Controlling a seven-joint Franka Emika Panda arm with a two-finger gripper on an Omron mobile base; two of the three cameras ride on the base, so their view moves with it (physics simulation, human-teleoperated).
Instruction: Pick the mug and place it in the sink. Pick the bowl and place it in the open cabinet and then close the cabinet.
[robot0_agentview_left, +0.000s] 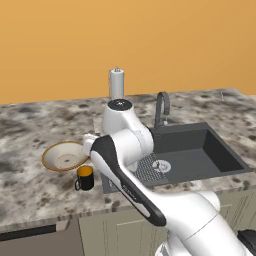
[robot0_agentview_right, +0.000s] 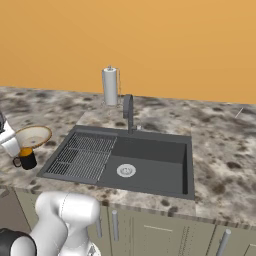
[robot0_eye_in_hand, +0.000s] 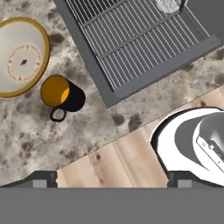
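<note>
The small black mug (robot0_eye_in_hand: 63, 92) with its orange inside stands upright on the speckled counter, handle toward the counter's front edge. Just behind it sits the cream bowl (robot0_eye_in_hand: 19, 57), apart from it. Both also lie left of the sink: mug (robot0_agentview_left: 85, 177) and bowl (robot0_agentview_left: 62, 155). My gripper (robot0_eye_in_hand: 112, 177) hangs open and empty above the counter's front edge, looking down, with the mug up and to the left of its centre. The dark grey sink (robot0_agentview_right: 150, 167) with its ribbed drainboard (robot0_agentview_right: 85, 155) lies to the right of the mug (robot0_agentview_right: 26, 158). The cabinet is in view.
A dark gooseneck tap (robot0_agentview_right: 128, 112) rises behind the sink, and a paper towel roll (robot0_agentview_right: 110, 85) stands by the orange wall. Grey-green base cabinets (robot0_agentview_right: 150, 232) with bar handles sit below the counter. Wooden floor (robot0_eye_in_hand: 113, 157) lies under the gripper.
</note>
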